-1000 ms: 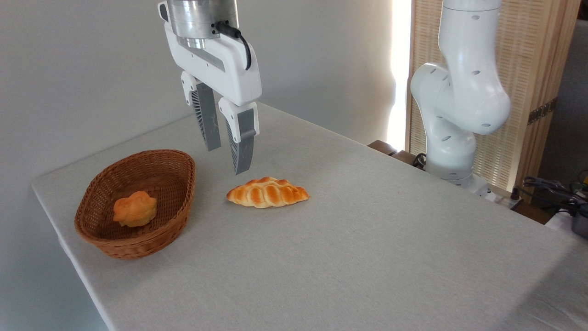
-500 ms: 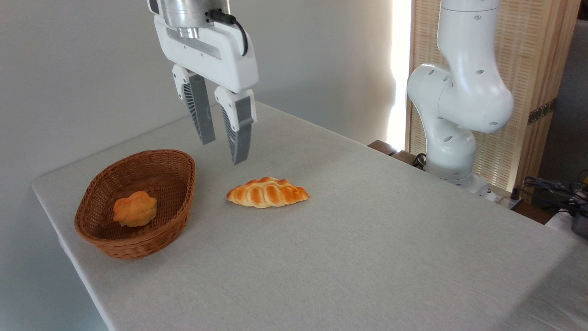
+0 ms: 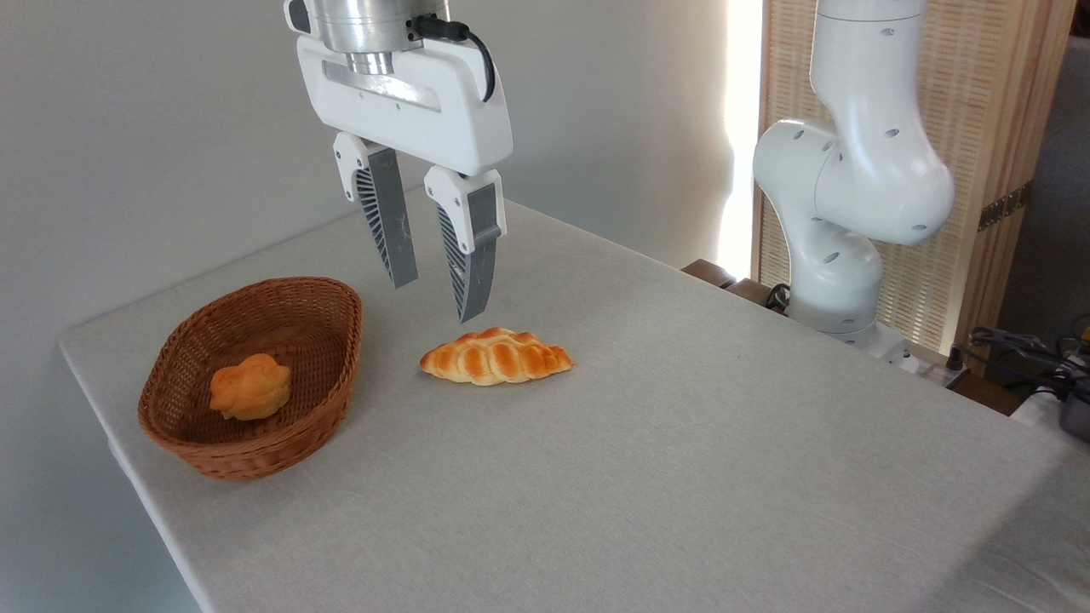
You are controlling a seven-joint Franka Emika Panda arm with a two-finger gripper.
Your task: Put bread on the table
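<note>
Bread (image 3: 496, 357) lies flat on desk (image 3: 681, 443), just right of basket (image 3: 341, 358) (bun (image 3: 249, 387) inside). Pincer (image 3: 438, 294) hangs above, fingers parted, empty: placement looks done.

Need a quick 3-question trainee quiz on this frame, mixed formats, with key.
1. True or false: the braided bread lies inside the wicker basket.
2. What sits in the basket? A) small round bun B) a knife C) nothing
3. Fill in: the claw hangs above the table, its fingers ____ and holding nothing.

Key: 1 false, the bread lies on the table right of the basket; 2 A; 3 open.
</note>
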